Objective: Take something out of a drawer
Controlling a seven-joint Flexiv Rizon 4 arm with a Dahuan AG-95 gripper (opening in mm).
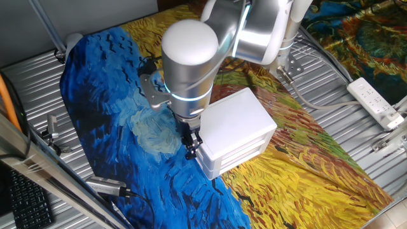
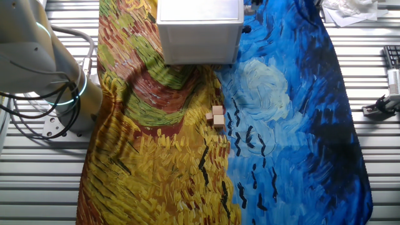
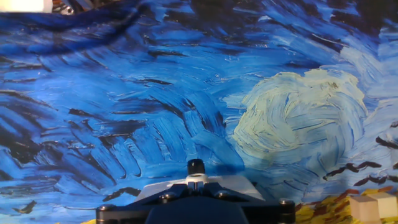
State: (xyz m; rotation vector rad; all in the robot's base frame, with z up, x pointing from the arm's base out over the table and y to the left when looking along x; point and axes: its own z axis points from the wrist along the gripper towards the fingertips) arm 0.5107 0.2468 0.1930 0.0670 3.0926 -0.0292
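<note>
A silver robot arm lowers its black claw to the front corner of a small white cabinet on a desk draped in a Van Gogh-style painted cloth. The drawer appears closed. Whether the claw's fingers are spread or closed cannot be told. A few light-brown wooden blocks lie touching one another on the cloth, in front of the cabinet and apart from it. No brand names or lettering can be read on anything.
</note>
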